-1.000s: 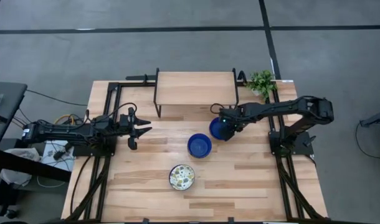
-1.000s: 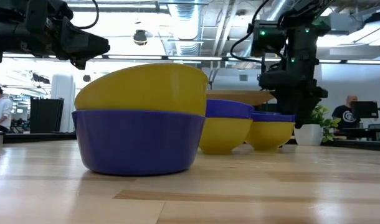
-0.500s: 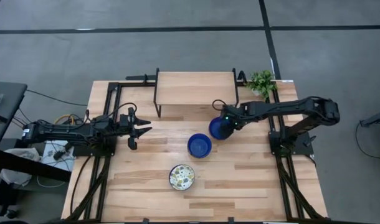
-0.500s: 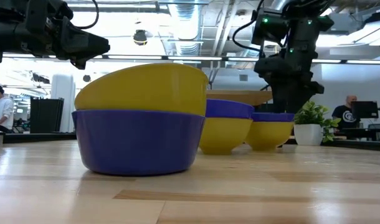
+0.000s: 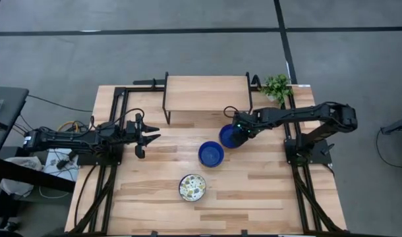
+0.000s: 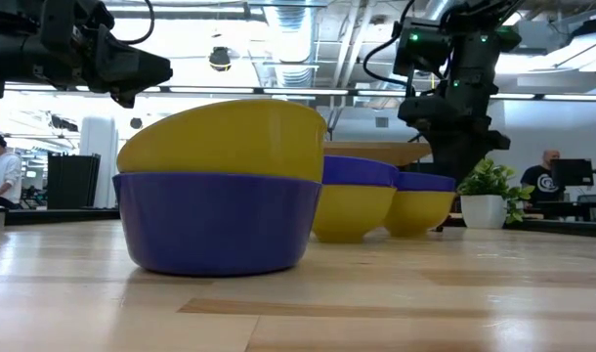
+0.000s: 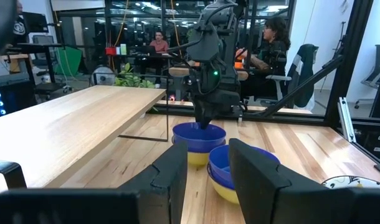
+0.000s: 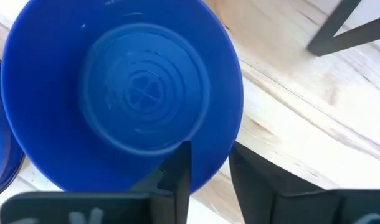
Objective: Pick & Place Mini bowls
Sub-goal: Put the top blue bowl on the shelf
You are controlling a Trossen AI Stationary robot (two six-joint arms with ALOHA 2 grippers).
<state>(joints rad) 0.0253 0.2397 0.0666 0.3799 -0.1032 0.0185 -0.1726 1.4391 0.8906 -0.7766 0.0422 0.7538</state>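
A blue mini bowl [image 5: 229,136] sits right of the table's centre, below the shelf, with my right gripper [image 5: 237,130] closing on it. It also shows in the right wrist view [image 8: 128,93] and in the low view [image 6: 422,200], where it sits in a yellow bowl. A second blue bowl [image 5: 211,154] rests in another yellow bowl just near-left of it. A white floral bowl [image 5: 192,187] rests nearer the front edge. My left gripper [image 5: 150,135] hovers open and empty at the table's left, and also shows in the left wrist view [image 7: 205,158]. My right gripper straddles the blue bowl's rim [image 8: 210,169] on the bowl's right side, one finger [image 8: 177,171] inside the bowl and one [image 8: 255,180] outside. The fingers come from above, pointing down. The bowl stays upright and level.
A raised wooden shelf [image 5: 207,92] on black legs stands at the back centre. A small green plant [image 5: 277,85] sits at the back right corner. Black frame rails [image 5: 115,125] run along both sides of the table. People sit in the room beyond [image 7: 274,43].
My right gripper has moved a little toward the table's left with the blue bowl, which stays upright and now stands closer to the second blue bowl.
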